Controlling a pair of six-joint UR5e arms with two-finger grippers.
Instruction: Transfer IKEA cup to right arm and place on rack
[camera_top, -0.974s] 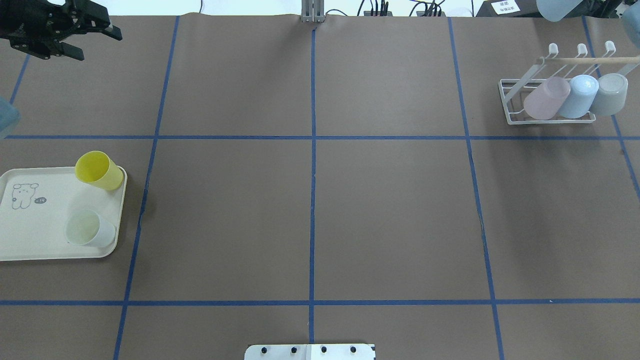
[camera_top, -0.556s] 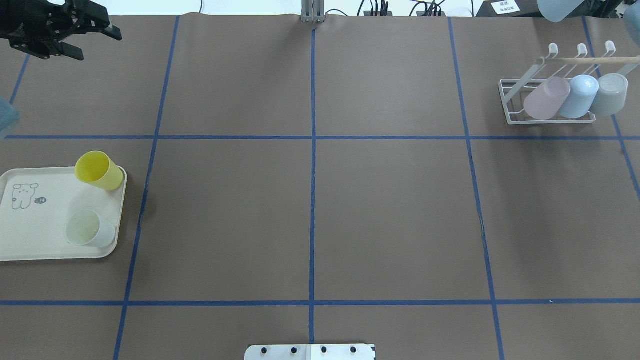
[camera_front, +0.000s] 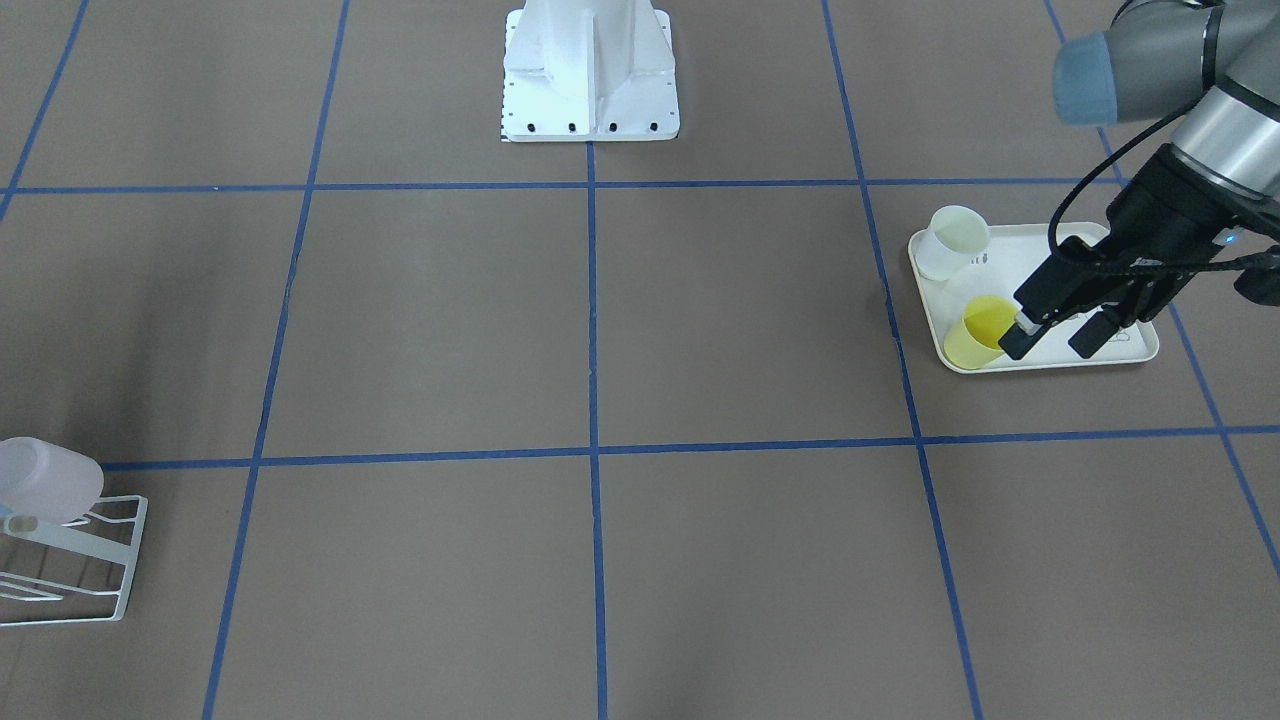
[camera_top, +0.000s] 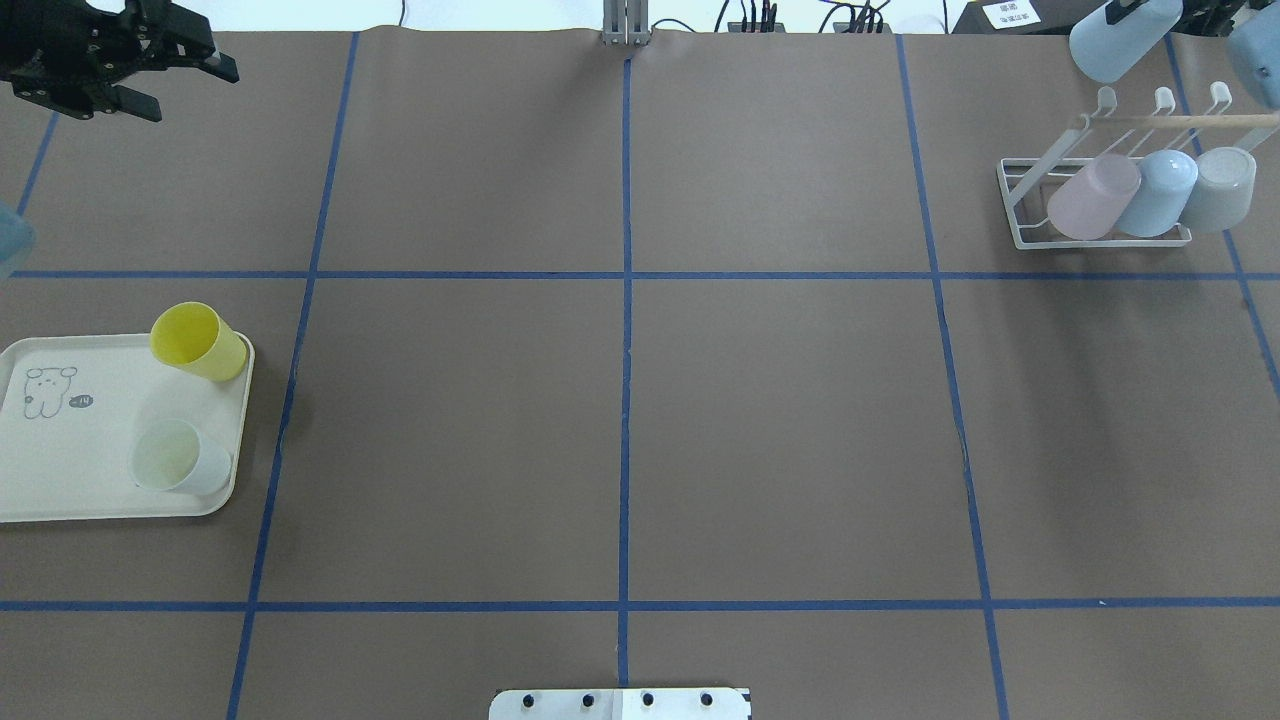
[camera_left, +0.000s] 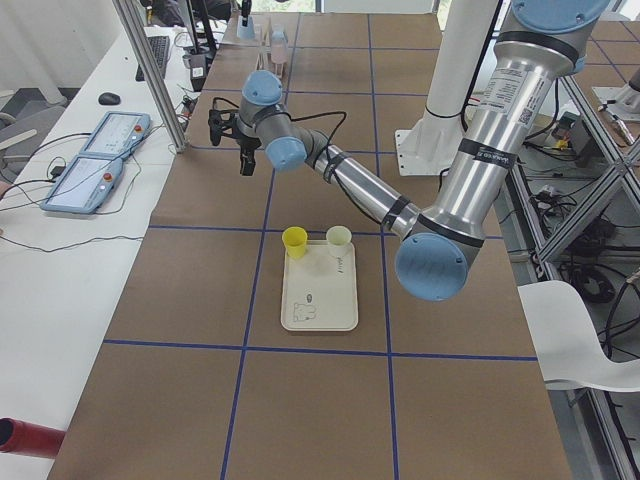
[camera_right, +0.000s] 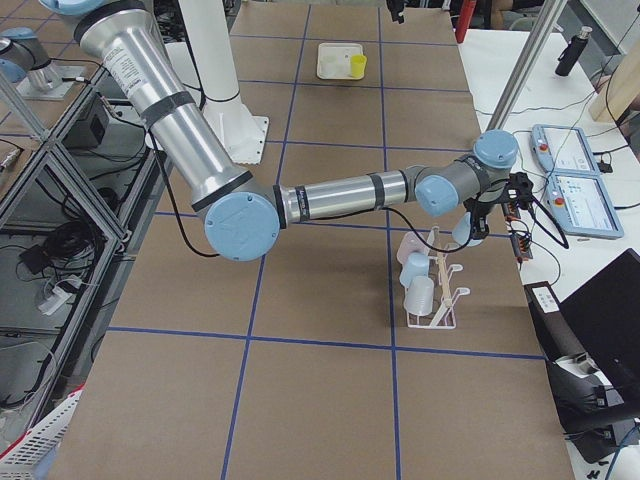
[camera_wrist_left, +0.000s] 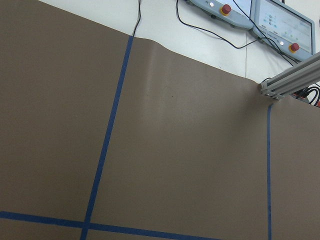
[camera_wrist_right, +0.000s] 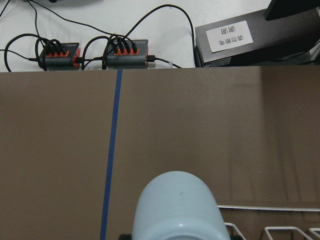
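Cup (camera_top: 1120, 45) aloft near rack (camera_top: 1100, 243), upper right of overhead frame.
It was clamped by the right gripper (camera_top: 1150, 12); the left gripper (camera_front: 1052, 338) was seen spread apart, empty, upper left.

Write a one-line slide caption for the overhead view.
Blue cup held near the rack; yellow cup and white cup on the tray.

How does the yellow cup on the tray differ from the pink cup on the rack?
Colour: the yellow cup is bright yellow, while the pink cup is a pale, dusty pink.
Pose: the yellow cup stands upright with its mouth up. The pink cup leans mouth-down with its closed base showing.
Place: the yellow cup sits in a corner of the tray, and the pink cup sits at one end of the rack.
Both look like the same plain tapered tumbler.
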